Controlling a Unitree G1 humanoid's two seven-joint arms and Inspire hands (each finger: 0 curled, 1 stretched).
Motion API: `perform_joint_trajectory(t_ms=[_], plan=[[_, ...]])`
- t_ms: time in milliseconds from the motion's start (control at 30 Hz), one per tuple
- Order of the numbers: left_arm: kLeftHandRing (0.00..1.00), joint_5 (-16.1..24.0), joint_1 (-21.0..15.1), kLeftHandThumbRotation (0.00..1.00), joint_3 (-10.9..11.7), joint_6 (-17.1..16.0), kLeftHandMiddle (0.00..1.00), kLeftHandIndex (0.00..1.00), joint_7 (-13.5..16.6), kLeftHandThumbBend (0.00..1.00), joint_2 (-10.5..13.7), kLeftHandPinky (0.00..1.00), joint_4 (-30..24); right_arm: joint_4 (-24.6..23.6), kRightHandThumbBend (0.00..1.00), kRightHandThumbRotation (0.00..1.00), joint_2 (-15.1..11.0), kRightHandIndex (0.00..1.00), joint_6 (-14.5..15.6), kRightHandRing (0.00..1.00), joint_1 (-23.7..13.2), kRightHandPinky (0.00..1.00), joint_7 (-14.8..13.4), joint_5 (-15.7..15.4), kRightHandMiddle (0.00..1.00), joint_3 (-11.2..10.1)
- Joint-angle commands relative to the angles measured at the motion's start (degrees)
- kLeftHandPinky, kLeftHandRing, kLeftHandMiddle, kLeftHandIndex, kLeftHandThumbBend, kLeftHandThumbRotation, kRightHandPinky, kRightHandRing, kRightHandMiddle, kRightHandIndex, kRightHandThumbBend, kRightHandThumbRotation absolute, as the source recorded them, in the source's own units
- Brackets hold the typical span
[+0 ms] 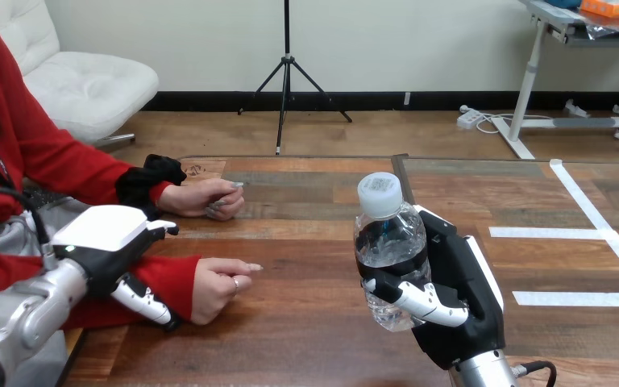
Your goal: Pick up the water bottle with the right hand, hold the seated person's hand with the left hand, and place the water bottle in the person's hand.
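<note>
My right hand (451, 298) is shut on a clear water bottle (391, 250) with a white cap, holding it upright above the table's near middle. My left hand (109, 242) sits over the red-sleeved wrist (169, 278) of the person's nearer hand (222, 286). Its thumb curls along the near side of the sleeve and its fingers lie on the far side. That nearer hand rests on the table, loosely closed, about a hand's width left of the bottle. The person's farther hand (209, 197) lies closed on the table behind it.
The wooden table (314, 322) carries white tape lines (596, 234) on its right part. A seam runs across the tabletop behind the bottle. The person sits at the left side, with both forearms reaching in over the table's left edge.
</note>
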Motion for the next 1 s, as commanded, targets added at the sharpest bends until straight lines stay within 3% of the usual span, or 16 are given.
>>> perform_joint_trajectory(t_ms=[0, 300, 400, 967], plan=[[0.79, 1.5, -2.24, 0.38, -2.86, 1.79, 0.83, 0.86, -0.56, 1.0, -2.65, 0.75, 1.09, -4.17, 0.9, 0.01, 0.98, 0.44, -1.82, 0.16, -1.68, 0.11, 0.52, 0.5, 0.26, -0.06], [0.71, -0.1, -2.4, 0.26, -3.13, 1.47, 0.75, 0.79, -2.62, 0.99, -3.07, 0.67, -0.95, -5.46, 0.91, 0.0, 1.17, 0.44, 0.15, 0.16, -1.13, 0.1, 0.11, 1.52, 0.26, 0.0], [0.7, -0.51, -2.26, 0.23, -3.02, 0.7, 0.73, 0.76, -3.12, 0.98, -2.91, 0.65, -2.01, -5.11, 0.91, 0.0, 1.18, 0.44, -1.14, 0.16, -1.22, 0.1, 0.0, 0.62, 0.26, -0.03], [0.58, -0.88, -2.06, 0.08, -3.5, 0.06, 0.61, 0.61, -5.7, 0.94, -2.62, 0.53, -3.81, -5.05, 0.9, 0.0, 1.63, 0.45, -0.92, 0.18, -1.43, 0.11, 1.03, 1.55, 0.27, 0.12]])
